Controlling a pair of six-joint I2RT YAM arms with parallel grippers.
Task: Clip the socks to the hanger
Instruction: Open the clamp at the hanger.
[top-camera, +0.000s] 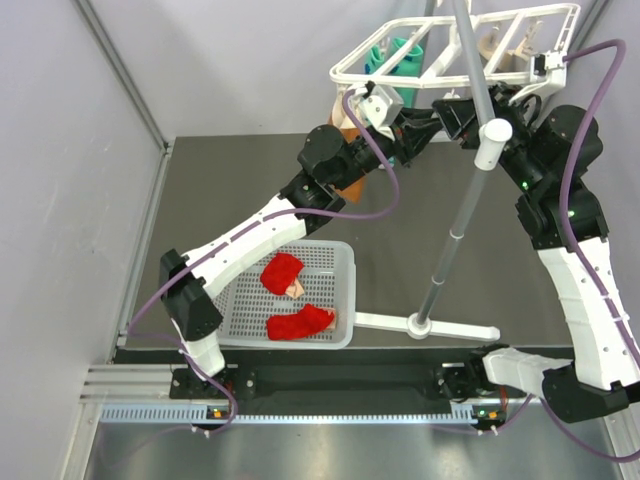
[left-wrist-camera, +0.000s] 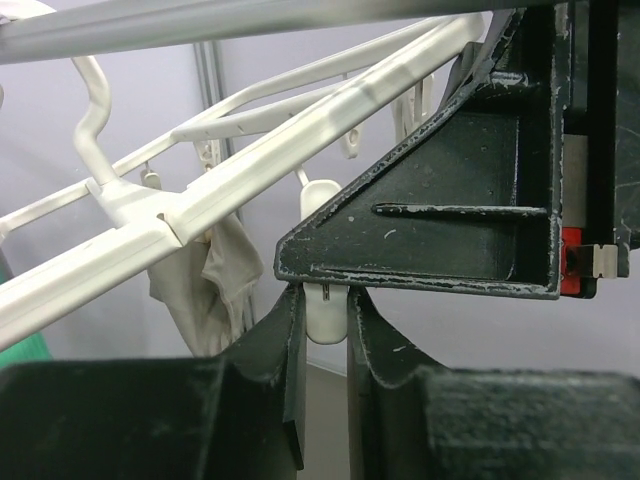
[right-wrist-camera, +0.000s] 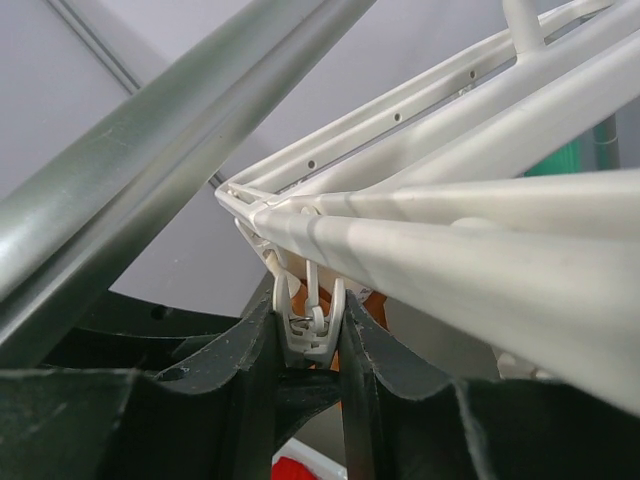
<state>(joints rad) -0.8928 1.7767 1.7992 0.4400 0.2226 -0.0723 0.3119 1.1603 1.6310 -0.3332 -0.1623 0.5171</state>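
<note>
- Far left, on the dark matte surface (top-camera: 250, 190), there's a white plastic basket (top-camera: 335, 272), rectangular and full of little holes.
- Both red socks are lying in it. One red sock (top-camera: 283, 272) is bunched up with its tan toe poking out, and the other red sock (top-camera: 300, 322) is stretched flat just below it. Soft knit stuff, nowhere near the rack.
- The left claw (left-wrist-camera: 324, 300) is reaching up under the frame. Its black ridged fingers (left-wrist-camera: 285, 350) are pinched in on a white clip (left-wrist-camera: 325, 318), a smooth rounded tab hanging down between them.
- A mint-green sock (top-camera: 405, 55) is hanging off the left half of the frame, so it's well above the surface.
- The hanger (left-wrist-camera: 330, 119) is glossy white plastic, a rectangle of long straight bars and crossbars with small clips dangling underneath.
- A limp beige sock (left-wrist-camera: 215, 290) is hanging from it too, wrinkly and thin.
- The grey pole (top-camera: 453, 245) is a shiny metal tube leaning in the top view, going down to a flat white foot (top-camera: 450, 327) on the surface.
- The right claw (right-wrist-camera: 312, 305) is clenched on a sprung clip (right-wrist-camera: 312, 335), squeezing its two white legs together right under the middle of a frame bar.
- Can't tell if both claws have the same clip. In the left wrist view the right claw's black body sits right above the left fingers.
</note>
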